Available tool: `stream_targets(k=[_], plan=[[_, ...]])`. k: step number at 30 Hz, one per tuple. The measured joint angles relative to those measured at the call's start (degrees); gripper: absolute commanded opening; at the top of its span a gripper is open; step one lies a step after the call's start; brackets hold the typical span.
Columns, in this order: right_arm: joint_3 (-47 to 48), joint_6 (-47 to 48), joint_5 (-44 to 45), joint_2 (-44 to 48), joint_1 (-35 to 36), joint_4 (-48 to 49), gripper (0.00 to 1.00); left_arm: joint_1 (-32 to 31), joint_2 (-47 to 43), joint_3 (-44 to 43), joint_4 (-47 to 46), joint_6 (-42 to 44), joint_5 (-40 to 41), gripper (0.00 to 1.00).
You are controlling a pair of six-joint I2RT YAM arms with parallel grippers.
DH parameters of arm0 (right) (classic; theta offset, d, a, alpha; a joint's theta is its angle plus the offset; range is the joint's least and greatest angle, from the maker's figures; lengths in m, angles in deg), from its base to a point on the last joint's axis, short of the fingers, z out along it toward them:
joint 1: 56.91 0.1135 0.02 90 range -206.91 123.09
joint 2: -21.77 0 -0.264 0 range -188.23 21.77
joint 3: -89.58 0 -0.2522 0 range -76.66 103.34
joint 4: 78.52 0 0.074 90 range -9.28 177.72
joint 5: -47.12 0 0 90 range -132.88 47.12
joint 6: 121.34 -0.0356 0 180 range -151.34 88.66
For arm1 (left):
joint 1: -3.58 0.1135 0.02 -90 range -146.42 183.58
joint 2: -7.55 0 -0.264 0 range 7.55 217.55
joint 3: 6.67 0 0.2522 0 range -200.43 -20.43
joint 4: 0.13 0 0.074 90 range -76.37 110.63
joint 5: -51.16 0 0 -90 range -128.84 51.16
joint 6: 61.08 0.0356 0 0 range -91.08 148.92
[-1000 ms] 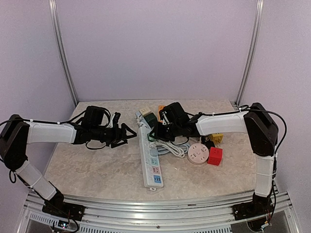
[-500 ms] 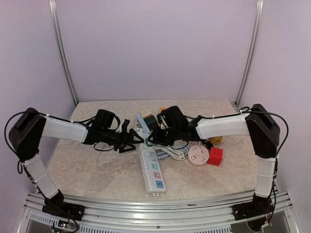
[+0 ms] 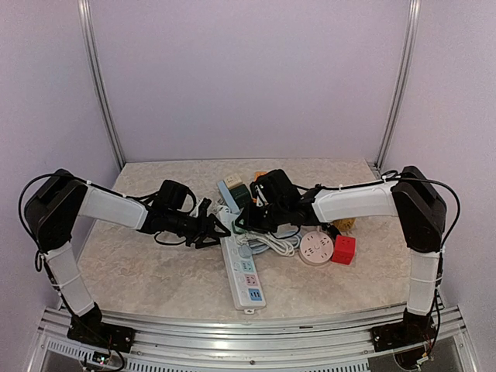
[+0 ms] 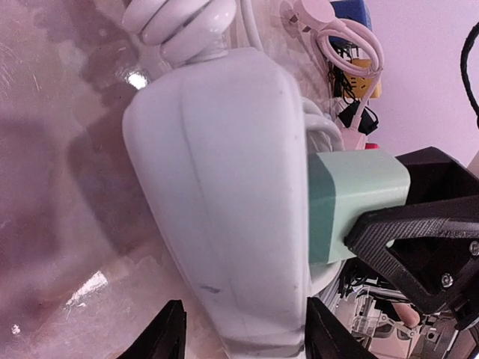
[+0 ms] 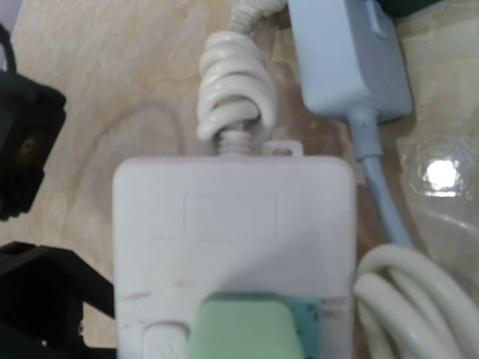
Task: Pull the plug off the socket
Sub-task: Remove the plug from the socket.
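Observation:
The white power strip (image 3: 242, 267), the socket, lies lengthwise in the middle of the table. Its far end carries a pale green plug (image 4: 352, 202), seen close up (image 5: 243, 329) at the bottom of the right wrist view. My right gripper (image 3: 246, 221) is shut on that plug, and one of its black fingers (image 4: 419, 232) presses on it in the left wrist view. My left gripper (image 4: 243, 329) comes in from the left (image 3: 217, 230) and straddles the strip's far end (image 4: 224, 187). A gap still shows at one of its fingers (image 4: 168, 336).
A coiled white cable (image 3: 271, 242) lies just right of the strip. A round white socket (image 3: 315, 246) and a red cube (image 3: 342, 249) sit further right. A blue-grey adapter (image 5: 348, 60) and other plugs (image 3: 240, 190) crowd the back behind the strip.
My left gripper has travelled right to the strip's far end and its jaws have narrowed around it. The strip has shifted slightly. The right gripper keeps its hold on the plug.

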Motion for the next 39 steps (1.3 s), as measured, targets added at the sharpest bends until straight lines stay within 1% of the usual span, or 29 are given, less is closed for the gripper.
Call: stream_targets(k=[2,6,10,14,25,33,39], plan=[[0.0,0.0,0.0,0.0,0.1,0.0,0.00,0.0,0.3,-0.2,-0.2,-0.2,0.0,0.46],[0.0,0.0,-0.1,0.0,0.4,0.0,0.00,0.0,0.3,-0.4,-0.9,-0.7,-0.2,0.33],[0.0,0.1,0.5,0.0,0.7,-0.2,0.00,0.1,0.4,-0.4,-0.9,-2.8,-0.5,0.25],[0.0,0.2,1.0,0.0,0.9,-0.3,0.00,0.1,0.5,-0.4,-0.9,-3.1,-0.6,0.17],[-0.3,0.2,1.2,0.5,0.8,-0.3,0.00,0.1,0.5,-0.6,-0.9,-3.0,-0.7,0.12],[-2.9,-1.3,-2.4,1.6,-0.9,2.3,0.00,-0.3,0.5,-1.1,-0.7,-2.6,-0.6,0.10],[-3.0,-1.6,-3.0,1.7,-1.2,2.5,0.00,-0.4,0.5,-1.3,-0.4,-2.3,-0.5,0.08]])
